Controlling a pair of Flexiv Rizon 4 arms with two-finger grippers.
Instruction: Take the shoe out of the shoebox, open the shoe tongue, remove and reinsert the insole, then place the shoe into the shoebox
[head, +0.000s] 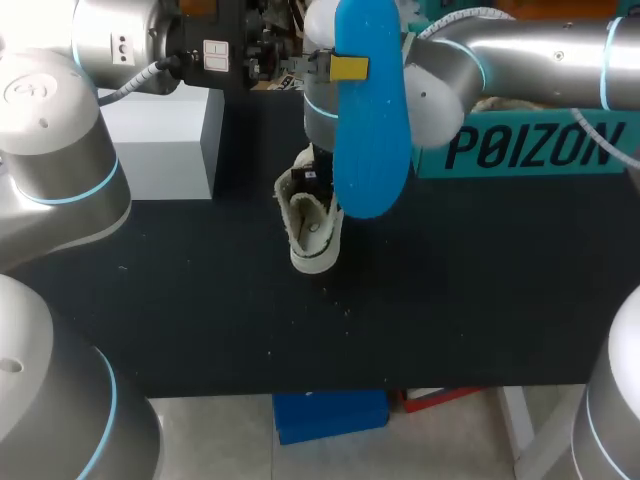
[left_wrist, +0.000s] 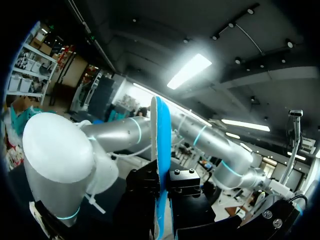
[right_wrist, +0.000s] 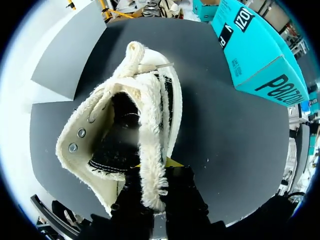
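Now in hand: the insole is out of the shoe; I judge reinsertion to be the pending step.
Left claw (left_wrist: 161, 186): clamped on the blue insole (head: 370, 120), which hangs upright above the table (head: 200, 300).
Right claw (right_wrist: 154, 194): closed on the shoe (right_wrist: 125, 130) at its fleecy edge, mouth exposed.
Next move: open the right claw to let go of the shoe's edge; the insole stays held up.
Shoebox (head: 530, 150): teal, lying beyond the shoe and apart from it.

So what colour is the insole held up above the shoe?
The insole is bright blue, clearest in the head view, above the shoe.
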